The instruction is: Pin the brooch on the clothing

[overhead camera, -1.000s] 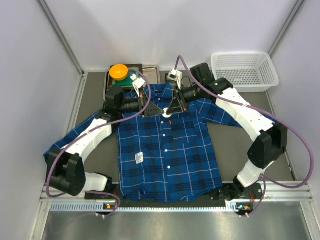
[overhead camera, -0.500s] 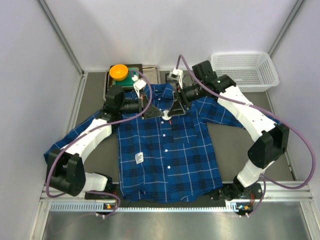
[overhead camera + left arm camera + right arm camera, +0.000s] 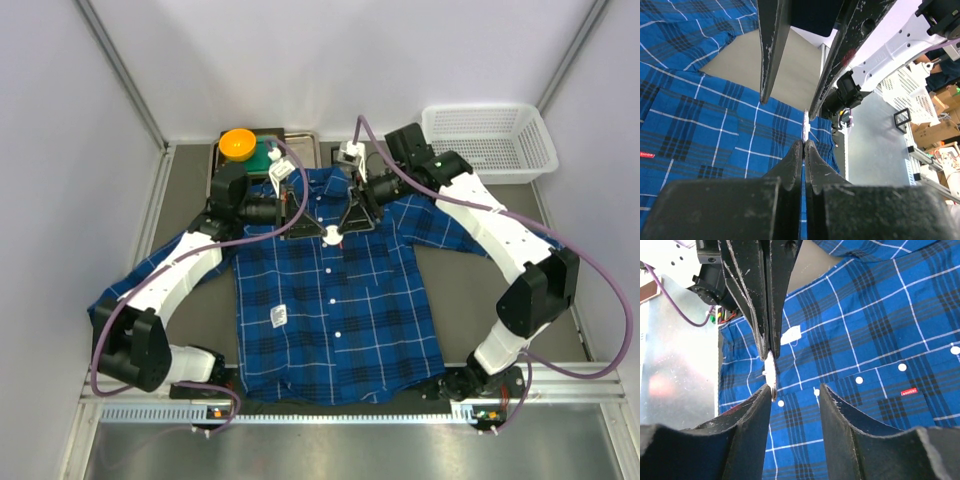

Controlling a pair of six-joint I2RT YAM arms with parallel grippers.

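Before you, the grey-brown table point(image 3: 462, 300) carries a blue plaid shirt point(image 3: 340, 300) spread flat, its collar toward the far edge and sleeves flung to both sides, with a metal tray point(image 3: 305, 145) beyond the collar and a white mesh basket point(image 3: 490, 145) at the far right corner.

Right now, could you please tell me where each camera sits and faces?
Top external: above and behind, looking down on the shirt; both arms show.
Left wrist: on that wrist, looks along the shut left end effector at the brooch.
Right wrist: on that wrist, looks past the open right end effector onto the shirt.
Both wrist views share the brooch.
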